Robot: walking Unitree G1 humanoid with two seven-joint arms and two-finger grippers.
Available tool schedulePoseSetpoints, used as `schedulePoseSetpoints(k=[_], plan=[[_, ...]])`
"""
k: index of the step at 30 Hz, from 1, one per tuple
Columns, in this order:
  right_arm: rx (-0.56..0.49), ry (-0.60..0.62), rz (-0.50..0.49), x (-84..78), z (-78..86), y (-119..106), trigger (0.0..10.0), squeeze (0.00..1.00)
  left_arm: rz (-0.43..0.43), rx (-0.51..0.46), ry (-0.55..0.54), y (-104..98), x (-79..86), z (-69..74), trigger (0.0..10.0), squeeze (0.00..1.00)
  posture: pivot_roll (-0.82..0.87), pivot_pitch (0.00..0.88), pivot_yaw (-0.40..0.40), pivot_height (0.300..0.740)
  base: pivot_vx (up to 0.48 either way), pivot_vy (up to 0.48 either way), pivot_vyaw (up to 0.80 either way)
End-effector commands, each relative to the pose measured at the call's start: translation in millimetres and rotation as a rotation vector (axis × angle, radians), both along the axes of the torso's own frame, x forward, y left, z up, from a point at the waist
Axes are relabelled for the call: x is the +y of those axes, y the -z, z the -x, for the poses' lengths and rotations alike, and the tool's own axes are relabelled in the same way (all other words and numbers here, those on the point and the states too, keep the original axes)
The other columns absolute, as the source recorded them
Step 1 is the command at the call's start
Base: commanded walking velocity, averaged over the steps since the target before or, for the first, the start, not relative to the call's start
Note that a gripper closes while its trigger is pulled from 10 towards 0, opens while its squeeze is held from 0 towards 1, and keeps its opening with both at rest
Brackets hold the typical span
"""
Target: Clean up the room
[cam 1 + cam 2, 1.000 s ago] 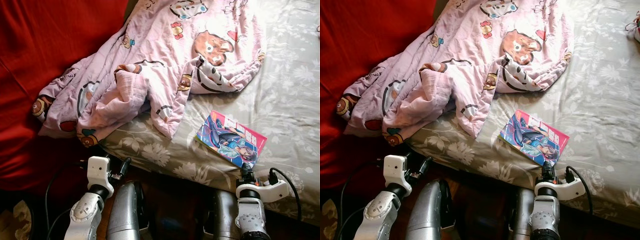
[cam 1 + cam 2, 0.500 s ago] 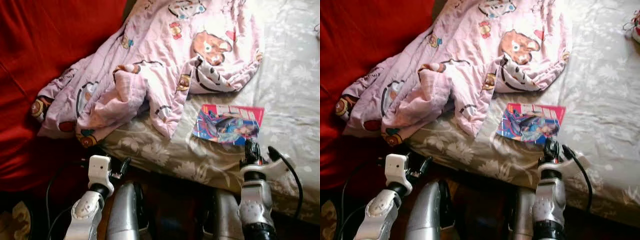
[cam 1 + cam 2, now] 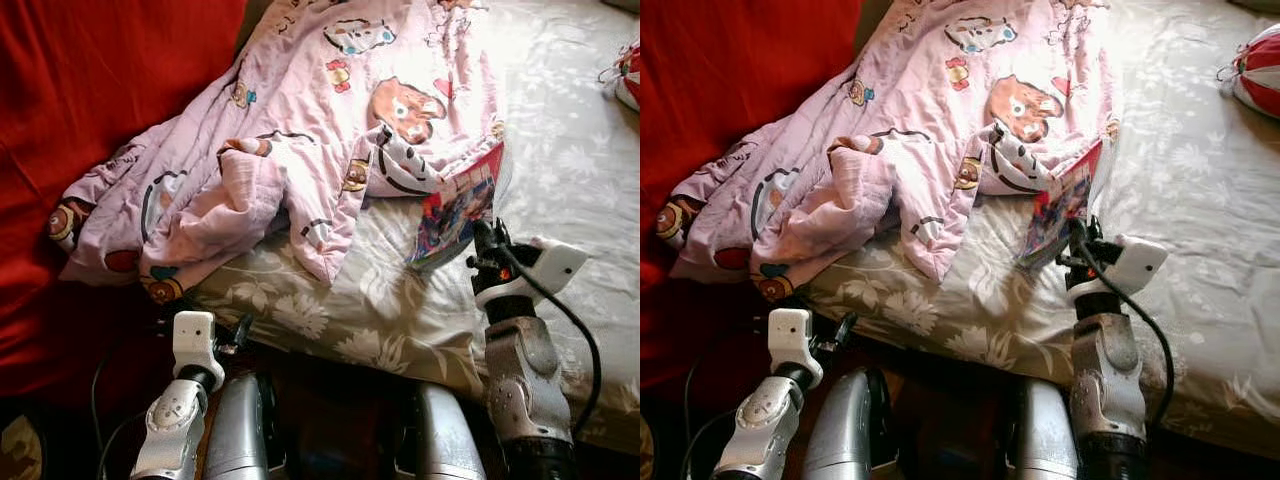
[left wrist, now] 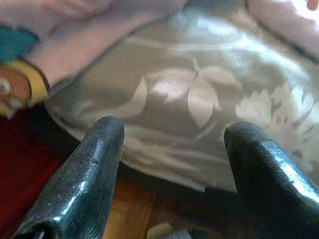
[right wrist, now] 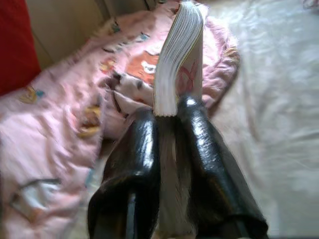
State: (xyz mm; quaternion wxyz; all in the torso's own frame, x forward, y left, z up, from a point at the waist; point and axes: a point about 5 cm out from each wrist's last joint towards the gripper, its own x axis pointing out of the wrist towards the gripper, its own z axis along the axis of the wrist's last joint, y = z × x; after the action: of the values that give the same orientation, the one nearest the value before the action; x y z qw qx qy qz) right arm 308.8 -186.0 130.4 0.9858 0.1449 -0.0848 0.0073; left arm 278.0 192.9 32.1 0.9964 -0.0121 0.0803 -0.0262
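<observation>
Right gripper (image 5: 169, 164) jaws clamped on book (image 3: 455, 205), lifted off bed (image 3: 570, 170). Left gripper (image 4: 174, 174) jaws apart. Keep grip firm near page edges.

A blanket (image 3: 300, 130) lay on the bed (image 3: 580, 200), toward 11 o'clock. The book (image 3: 455, 205) stood tilted at its 4 o'clock edge, with a ball (image 3: 1258, 68) far off at 2 o'clock.

A: On the bed?
B: Grey floral sheet (image 3: 570, 170), with a pink cartoon-print blanket (image 3: 300, 130) heaped over the bed's far left part.
A: Left of the bed?
B: Red cloth (image 3: 100, 90), right against it.
A: Elsewhere?
B: Red-and-white striped thing (image 3: 1258, 70) at the bed's far right; brown floor (image 4: 122, 221) below its near edge.
</observation>
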Motion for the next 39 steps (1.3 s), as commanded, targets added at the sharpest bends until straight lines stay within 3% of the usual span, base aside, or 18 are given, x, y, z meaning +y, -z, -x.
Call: schedulePoseSetpoints(k=[1, 10, 25, 39], plan=[[-0.034, -0.012, 0.064, 4.7, 2.6, -11.3, 10.0, 0.00, 0.010, 0.060, -0.022, 15.5, 3.1, 9.7, 10.0, 0.00, 0.04, 0.169, -0.008, 0.575, 0.000, 0.000, 0.00], [0.000, 0.013, 0.113, 8.6, 0.7, -12.8, 10.0, 0.00, 0.001, 0.143, -0.030, 35.3, 4.4, 19.8, 10.0, 0.00, 0.05, 0.158, -0.008, 0.620, 0.000, 0.000, 0.00], [0.038, 0.024, 0.098, 12.0, 1.0, -7.2, 10.0, 0.00, 0.000, 0.295, -0.022, 63.2, 1.7, 37.6, 10.0, 0.00, 0.04, 0.139, -0.010, 0.715, 0.000, 0.000, 0.00], [0.082, 0.038, 0.090, 15.7, -1.7, -0.2, 10.0, 0.00, -0.018, 0.473, -0.061, 89.3, 8.9, 68.2, 10.0, 0.00, 0.04, 0.112, -0.015, 0.715, 0.000, 0.000, 0.00]])
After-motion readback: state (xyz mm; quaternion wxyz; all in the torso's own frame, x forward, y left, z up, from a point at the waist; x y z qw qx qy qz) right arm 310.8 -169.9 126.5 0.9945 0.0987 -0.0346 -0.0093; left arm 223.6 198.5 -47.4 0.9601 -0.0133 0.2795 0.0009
